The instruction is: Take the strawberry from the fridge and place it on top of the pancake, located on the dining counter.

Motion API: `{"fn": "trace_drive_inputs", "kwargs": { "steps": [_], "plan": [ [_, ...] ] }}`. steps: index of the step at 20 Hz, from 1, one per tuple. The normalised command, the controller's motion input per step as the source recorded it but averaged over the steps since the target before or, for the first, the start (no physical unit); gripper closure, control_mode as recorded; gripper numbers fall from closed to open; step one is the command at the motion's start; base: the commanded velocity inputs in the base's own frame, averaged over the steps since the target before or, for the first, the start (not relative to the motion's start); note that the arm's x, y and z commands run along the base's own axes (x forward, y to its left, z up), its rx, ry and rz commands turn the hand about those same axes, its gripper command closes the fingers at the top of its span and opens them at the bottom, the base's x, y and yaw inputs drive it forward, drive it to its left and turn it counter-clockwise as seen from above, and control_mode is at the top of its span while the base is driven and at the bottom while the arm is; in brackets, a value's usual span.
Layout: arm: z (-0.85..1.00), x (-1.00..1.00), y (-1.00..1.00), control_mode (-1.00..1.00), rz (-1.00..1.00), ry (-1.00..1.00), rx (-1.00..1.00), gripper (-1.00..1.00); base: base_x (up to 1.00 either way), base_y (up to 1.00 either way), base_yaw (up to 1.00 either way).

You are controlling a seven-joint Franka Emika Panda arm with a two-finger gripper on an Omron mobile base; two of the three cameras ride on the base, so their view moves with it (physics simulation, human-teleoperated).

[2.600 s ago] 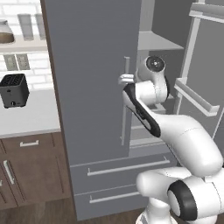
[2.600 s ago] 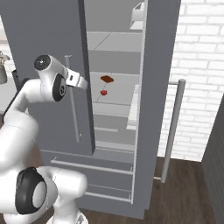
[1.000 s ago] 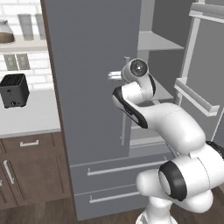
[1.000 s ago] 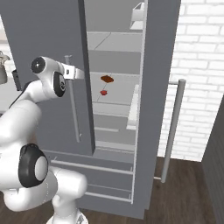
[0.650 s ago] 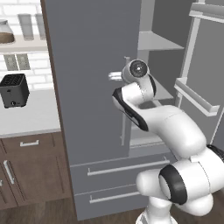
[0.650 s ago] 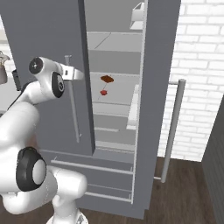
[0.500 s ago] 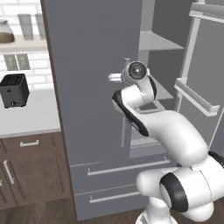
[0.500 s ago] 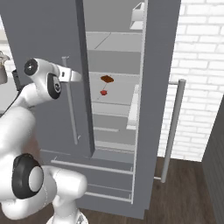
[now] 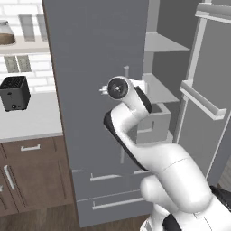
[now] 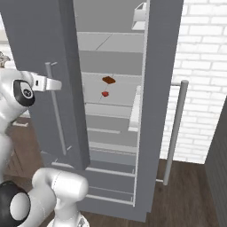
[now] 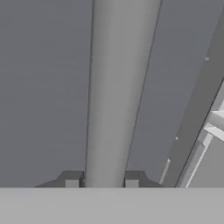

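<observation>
Since earlier: wrist swung left, onto left door handle [image 11: 118, 92]. Jaws straddle bar, contact unclear. Fridge [image 10: 159, 66] right door open; strawberry [image 10: 105, 93] on shelf, awaiting reach.

My arm [image 9: 149, 149] has smooth, glossy white rounded link shells with dark grey to black bands at the joints. A round black joint cap [image 9: 118, 88] with a lighter ring sits near the wrist. The gripper [image 11: 101, 179] carries two small, blocky dark grey finger tips [image 11: 72, 179].
</observation>
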Motion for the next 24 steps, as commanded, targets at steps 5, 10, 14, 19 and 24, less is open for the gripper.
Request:
{"fn": "trace_drive_inputs", "kwargs": {
  "steps": [5,10,14,19,24],
  "plan": [
    [0.00,-0.82,0.61,-1.00,-0.21,0.03,-0.11,1.00,0.00,0.00,0.00],
    [0.00,-0.93,0.70,-1.00,-0.18,0.00,-0.05,1.00,0.00,0.00,0.00],
    [0.00,-0.62,0.44,-1.00,-0.16,0.00,-0.06,1.00,0.00,0.00,0.00],
    [0.00,-0.52,0.46,-1.00,-0.15,-0.01,-0.05,-1.00,0.00,0.00,0.00],
    [-0.03,-0.07,0.13,-1.00,-0.01,-0.16,0.00,-1.00,0.00,0.00,0.00]
  ]
}}
